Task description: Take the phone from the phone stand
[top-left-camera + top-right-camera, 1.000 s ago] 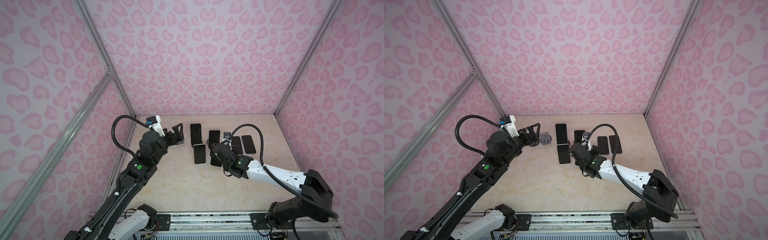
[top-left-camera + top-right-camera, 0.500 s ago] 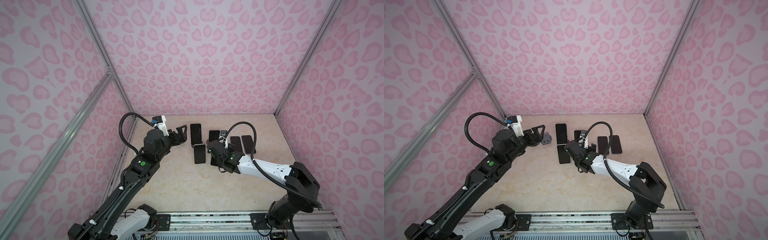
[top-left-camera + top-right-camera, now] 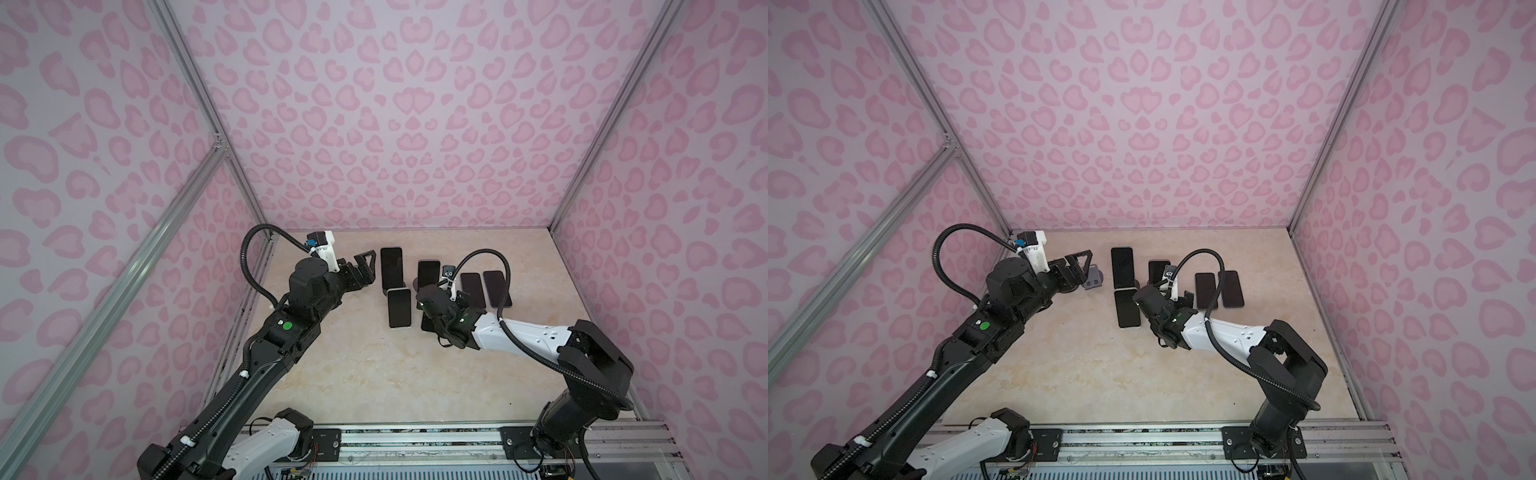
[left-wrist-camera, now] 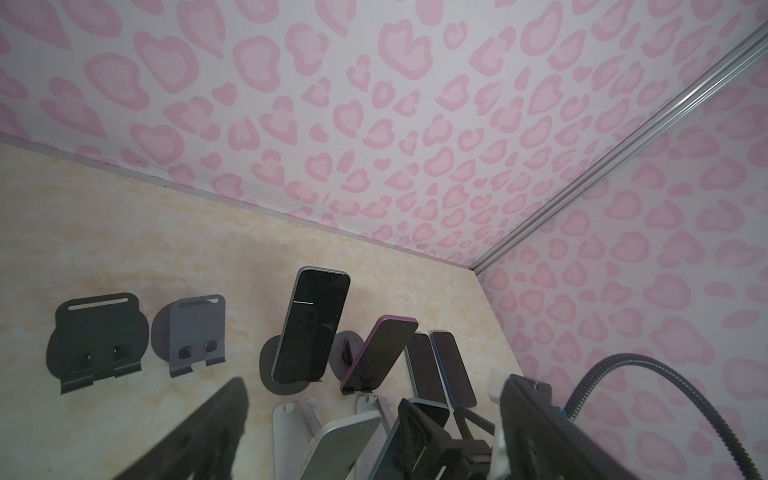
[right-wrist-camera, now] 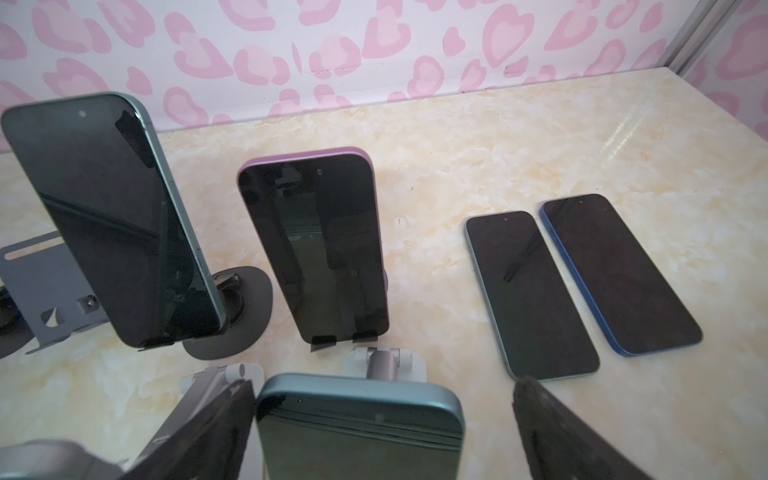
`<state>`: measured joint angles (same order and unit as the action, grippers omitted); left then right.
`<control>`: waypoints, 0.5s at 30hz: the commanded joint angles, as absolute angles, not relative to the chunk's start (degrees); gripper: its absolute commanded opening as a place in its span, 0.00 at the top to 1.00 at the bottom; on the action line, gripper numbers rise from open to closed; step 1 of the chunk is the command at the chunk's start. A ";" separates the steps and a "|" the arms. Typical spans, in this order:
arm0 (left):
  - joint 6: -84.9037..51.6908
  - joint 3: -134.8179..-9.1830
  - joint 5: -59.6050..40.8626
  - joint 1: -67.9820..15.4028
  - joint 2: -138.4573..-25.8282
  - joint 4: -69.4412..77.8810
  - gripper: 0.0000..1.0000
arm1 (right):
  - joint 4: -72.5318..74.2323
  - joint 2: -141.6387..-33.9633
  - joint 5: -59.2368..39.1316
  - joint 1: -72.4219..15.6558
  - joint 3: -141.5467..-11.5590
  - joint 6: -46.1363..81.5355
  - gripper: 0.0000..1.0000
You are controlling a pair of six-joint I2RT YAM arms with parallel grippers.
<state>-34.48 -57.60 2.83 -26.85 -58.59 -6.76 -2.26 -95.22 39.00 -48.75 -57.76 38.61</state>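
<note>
Presently left gripper (image 4: 374,380) gapes; right gripper (image 5: 384,384), jaws apart, straddles the teal phone (image 5: 357,424) on its white stand (image 5: 390,361).

Phone (image 5: 320,245) screen glossy dark glass, rim matt purple, stand (image 4: 195,336) matt grey, probably sheet metal, table (image 5: 498,137) smooth, marbled, faint sheen, wall (image 4: 374,104) matt pink print, frame (image 4: 623,153) satin, ridged metal.

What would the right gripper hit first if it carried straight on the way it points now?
The teal phone, propped on a white stand: its top edge sits between the open fingers of the right gripper. The purple-edged phone stands further behind it, though depth is hard to judge.
</note>
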 commanded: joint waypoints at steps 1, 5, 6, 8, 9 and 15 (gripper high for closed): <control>-34.43 -57.61 2.63 -26.81 -58.74 -4.74 0.02 | -1.40 -96.51 40.58 -48.92 -58.39 39.93 0.02; -35.03 -57.74 1.64 -26.81 -59.24 -4.69 0.02 | -2.71 -97.47 41.58 -49.01 -59.80 40.93 0.05; -35.07 -57.72 1.42 -26.81 -59.35 -4.57 0.02 | -2.72 -97.76 41.66 -49.10 -59.86 41.05 0.06; -35.16 -57.74 1.41 -26.81 -59.69 -4.70 0.02 | -2.85 -98.22 41.58 -48.96 -60.01 41.40 0.08; -35.16 -57.87 1.41 -26.81 -59.68 -4.75 0.02 | -3.11 -98.42 41.51 -49.00 -60.01 41.79 0.09; -35.07 -57.83 1.37 -26.81 -59.92 -4.82 0.02 | -2.89 -97.89 40.27 -49.24 -58.69 43.68 0.12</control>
